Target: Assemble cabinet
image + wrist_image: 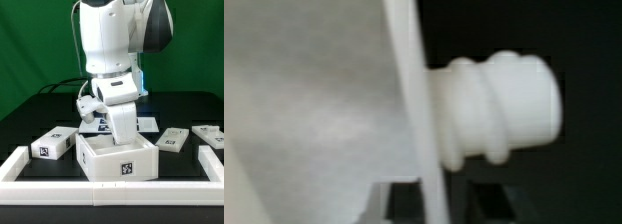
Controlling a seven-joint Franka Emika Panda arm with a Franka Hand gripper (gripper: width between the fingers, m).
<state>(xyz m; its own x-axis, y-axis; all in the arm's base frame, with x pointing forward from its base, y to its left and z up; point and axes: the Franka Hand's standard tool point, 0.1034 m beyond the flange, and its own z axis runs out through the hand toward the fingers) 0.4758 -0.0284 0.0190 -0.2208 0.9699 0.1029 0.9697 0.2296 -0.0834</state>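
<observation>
The cabinet's white box shell (120, 160) stands open-topped at the front middle of the table, with a square tag on its front face. My gripper (120, 133) reaches down at the shell's back wall. In the wrist view my gripper (436, 206) straddles a thin white wall (423, 100) seen edge-on, with one dark finger (400, 207) on each side. A ribbed white knob (505, 100) sticks out from one face of that wall. Tagged white drawer blocks lie at the exterior view's left (52, 146) and right (172, 139), with another further right (208, 133).
A low white border rail (20, 165) runs along the front and both sides of the black table. The marker board (150, 122) lies behind the shell, partly hidden by the arm. A green backdrop stands at the rear.
</observation>
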